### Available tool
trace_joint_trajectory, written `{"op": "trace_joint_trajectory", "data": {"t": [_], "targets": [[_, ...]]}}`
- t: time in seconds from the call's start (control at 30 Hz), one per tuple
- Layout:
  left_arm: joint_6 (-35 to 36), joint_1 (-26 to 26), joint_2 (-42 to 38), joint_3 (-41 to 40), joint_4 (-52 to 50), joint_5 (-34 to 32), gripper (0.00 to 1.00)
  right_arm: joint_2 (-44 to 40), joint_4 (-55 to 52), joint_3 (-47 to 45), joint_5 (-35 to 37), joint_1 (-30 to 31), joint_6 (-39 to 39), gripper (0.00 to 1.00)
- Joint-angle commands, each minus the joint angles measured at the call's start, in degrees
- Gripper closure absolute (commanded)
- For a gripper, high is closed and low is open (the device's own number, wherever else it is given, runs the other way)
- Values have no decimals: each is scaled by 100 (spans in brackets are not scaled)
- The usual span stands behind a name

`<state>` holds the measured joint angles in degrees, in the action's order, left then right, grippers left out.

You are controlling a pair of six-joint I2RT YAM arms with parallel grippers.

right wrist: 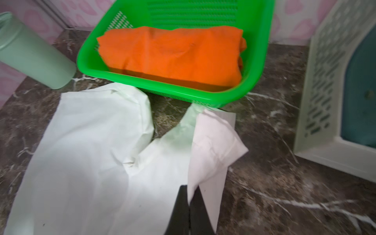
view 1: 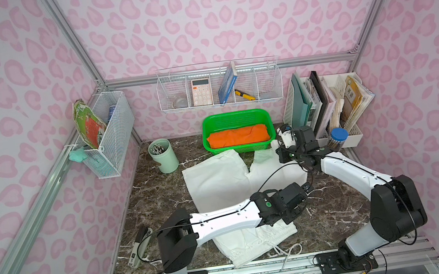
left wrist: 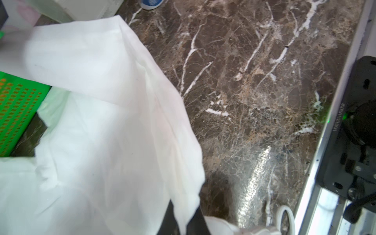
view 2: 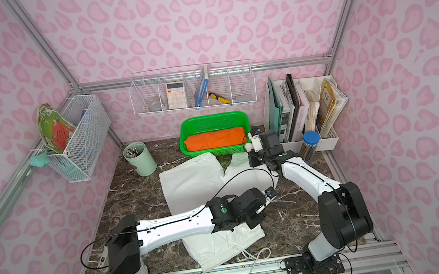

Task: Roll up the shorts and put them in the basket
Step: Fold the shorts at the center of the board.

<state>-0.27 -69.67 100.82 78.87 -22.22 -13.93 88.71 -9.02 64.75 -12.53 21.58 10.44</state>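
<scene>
You have barely started: in a top view the shorts (view 1: 218, 181) lie spread open at frame centre, just below the green basket (view 1: 234, 113), nothing rolled yet, while your left gripper (left wrist: 184, 220) and right gripper (right wrist: 190, 196) each pinch the frame-right leg's edge.

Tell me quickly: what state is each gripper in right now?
Left gripper: closed, pinching an edge of the shorts.
Right gripper: closed, pinching a leg corner of the shorts.
</scene>
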Motion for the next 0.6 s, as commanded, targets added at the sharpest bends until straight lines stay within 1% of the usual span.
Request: {"op": "trace_joint_trajectory", "data": {"t": [0.0,0.2,0.33,0.57], "targets": [[-453,84,-468,-433,248,-389,100,183,121,320,-750,322,-165,100],[-1181,274,-1404,-1484,273,-597,100,994,66,1220,-1446,1006,-340,100],[-1552,343,-1917,-2071,236,-754,100,1624,213,1702,-1807,1315,-214,100],[-2043,365,-2583,-2853,100,-1022,100,2797,226,2277,-1744,1720,98,100]]}}
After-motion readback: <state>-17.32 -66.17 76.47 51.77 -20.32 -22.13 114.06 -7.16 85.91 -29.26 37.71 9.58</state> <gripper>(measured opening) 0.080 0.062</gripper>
